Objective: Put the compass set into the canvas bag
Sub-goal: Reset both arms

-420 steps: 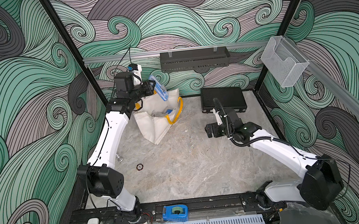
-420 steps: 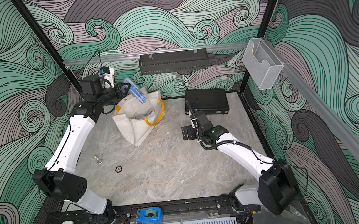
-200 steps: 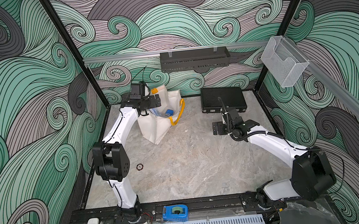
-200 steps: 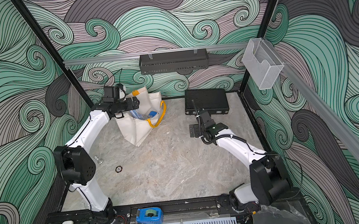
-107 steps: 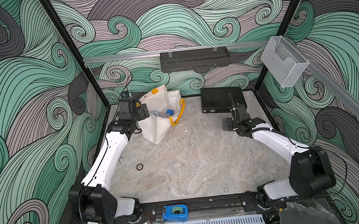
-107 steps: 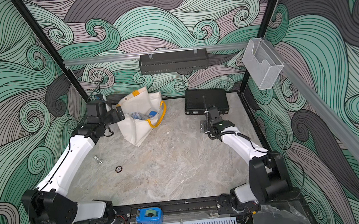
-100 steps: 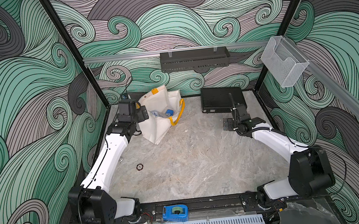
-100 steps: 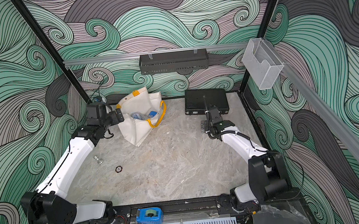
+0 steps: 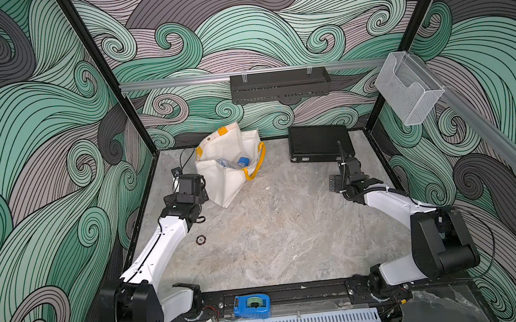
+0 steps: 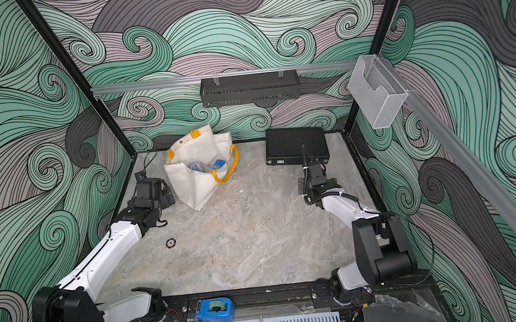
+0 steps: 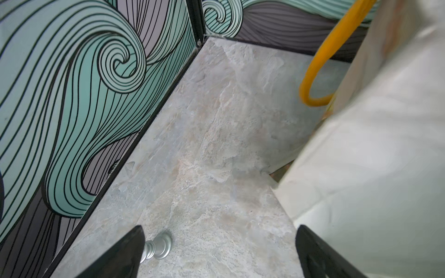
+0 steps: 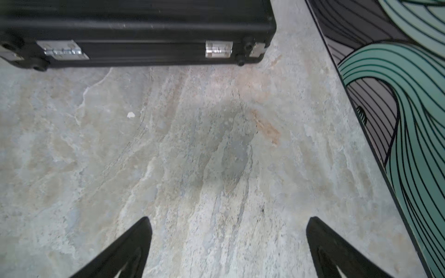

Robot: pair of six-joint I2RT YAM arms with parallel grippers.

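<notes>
The left arm (image 9: 161, 244) reaches from its base at the near left corner along the left wall. Its upper link slopes up and away, and the wrist bends down just beside the near-left side of the canvas bag (image 9: 226, 184). The left fingers (image 11: 120, 260) are spread wide and hold nothing. They hang low over the table (image 11: 216, 144), with the bag's cloth wall close by one finger and a small silver knob (image 11: 159, 245) against the other. One yellow handle (image 11: 320, 72) of the bag loops down ahead of them.

The right arm (image 9: 388, 200) is folded at the near right, elbow high. Its forearm runs low toward the far end and the wrist points at the black case (image 9: 318, 142). The right fingers (image 12: 130, 245) also stand wide apart and empty over bare table, just short of the hinged edge of the case.

The compass set (image 9: 234, 163), a clear flat case with blue parts, lies inside the open mouth of the bag in both top views. The bag stands at the far left of the table, well apart from the case.

A small ring (image 9: 200, 240) lies on the table beside the left forearm.
</notes>
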